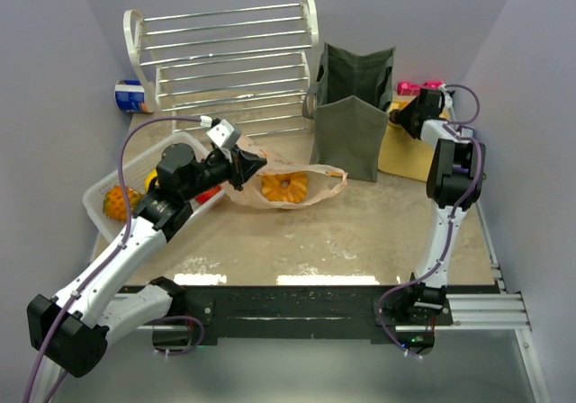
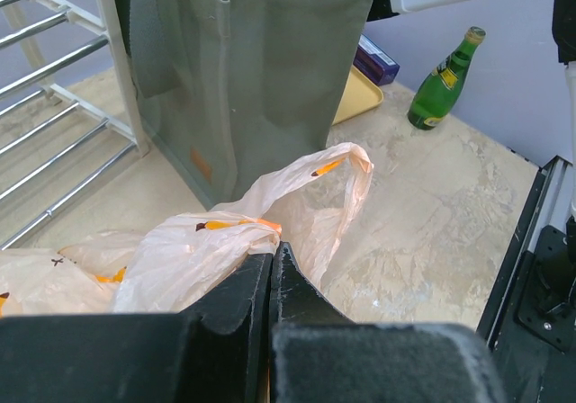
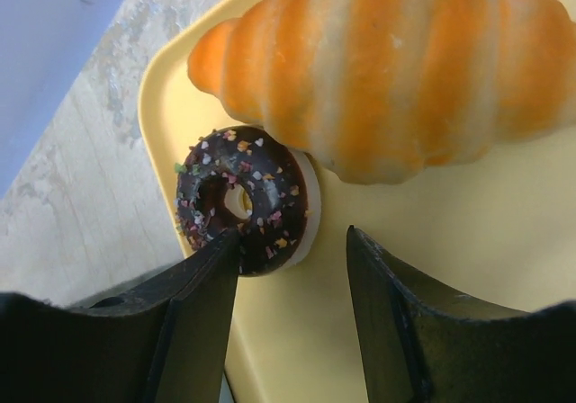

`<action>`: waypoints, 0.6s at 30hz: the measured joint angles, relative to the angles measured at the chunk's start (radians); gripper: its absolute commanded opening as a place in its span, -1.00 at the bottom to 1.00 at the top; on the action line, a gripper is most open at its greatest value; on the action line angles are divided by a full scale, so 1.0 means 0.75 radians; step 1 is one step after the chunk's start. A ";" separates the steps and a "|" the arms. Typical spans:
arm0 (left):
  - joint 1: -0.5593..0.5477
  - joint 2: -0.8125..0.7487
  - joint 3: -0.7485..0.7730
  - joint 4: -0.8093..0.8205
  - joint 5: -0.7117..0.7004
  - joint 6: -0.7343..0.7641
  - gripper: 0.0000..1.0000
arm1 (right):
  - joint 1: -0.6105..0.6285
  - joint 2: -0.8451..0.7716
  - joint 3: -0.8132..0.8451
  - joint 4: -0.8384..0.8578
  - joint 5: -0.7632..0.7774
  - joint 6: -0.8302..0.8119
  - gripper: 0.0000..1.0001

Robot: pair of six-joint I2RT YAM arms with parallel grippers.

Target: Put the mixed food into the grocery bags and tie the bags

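While the left gripper [image 2: 272, 257] is clenched on a fold of the peach plastic bag [image 2: 306, 196], pinching its thin, crinkled film just in front of the olive fabric tote [image 2: 261, 70], the right gripper [image 3: 292, 239] hangs over the yellow tray [image 3: 297, 349]. Its jaws are apart and straddle a chocolate doughnut [image 3: 236, 196], with nothing grasped yet. This looks like the packing stage, with the doughnut as the next item and tying well off. The next move calls for the jaws to close squarely on the doughnut's rim without catching the croissant [image 3: 396, 70] it lies against, then a lift and a carry across to a bag. The doughnut is a small ring with glossy dark icing, coloured sprinkles and a pale base. The croissant is plump and ridged, banded orange and cream. The plastic bag hangs limp from the left gripper, so its mouth likely needs holding open. The tote stands stiff and boxy unaided.
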 measured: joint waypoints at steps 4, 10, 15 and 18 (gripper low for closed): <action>0.001 0.000 0.000 0.001 0.006 0.010 -1.00 | 0.001 0.042 0.067 0.001 0.001 0.002 -0.12; 0.002 0.000 0.000 0.001 0.011 0.019 -1.00 | 0.007 0.054 0.079 0.003 -0.003 -0.001 -0.30; 0.003 0.000 0.000 0.001 0.019 0.020 -1.00 | 0.007 0.094 0.135 -0.005 -0.015 -0.006 -0.93; 0.003 0.000 0.000 0.001 0.019 0.020 -1.00 | 0.006 0.107 0.148 0.006 -0.038 -0.005 -1.00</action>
